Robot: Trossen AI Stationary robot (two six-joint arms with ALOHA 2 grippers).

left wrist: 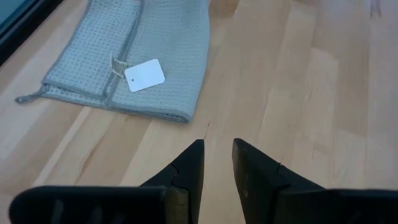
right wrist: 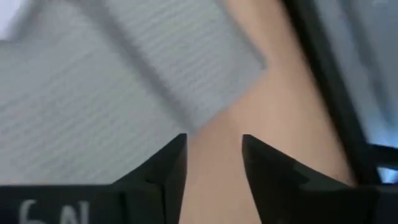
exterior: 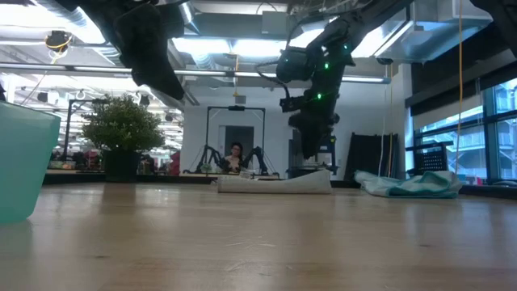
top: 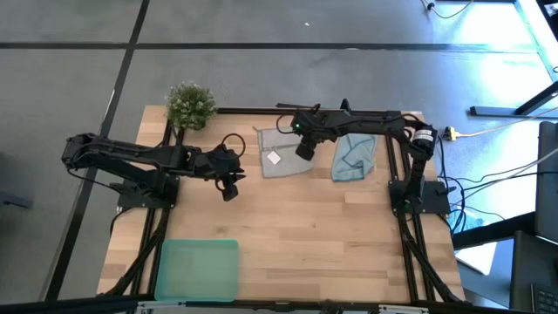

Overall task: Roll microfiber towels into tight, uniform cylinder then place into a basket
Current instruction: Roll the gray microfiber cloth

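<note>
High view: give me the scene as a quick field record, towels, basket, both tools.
grey towel: flat, unrolled, far side of table, white tag up
blue towel: crumpled, right of the grey one
basket: near edge, left, nothing in it
right tool: open, above grey towel's right edge
left tool: slightly parted, holding nothing, left of grey towel

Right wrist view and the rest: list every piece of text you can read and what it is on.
"6A" or similar: pale marks on the right end effector body, cut off and blurred, not surely readable.
White tag on the grey towel: blank, no print visible.
No other text is legible in any view.
</note>
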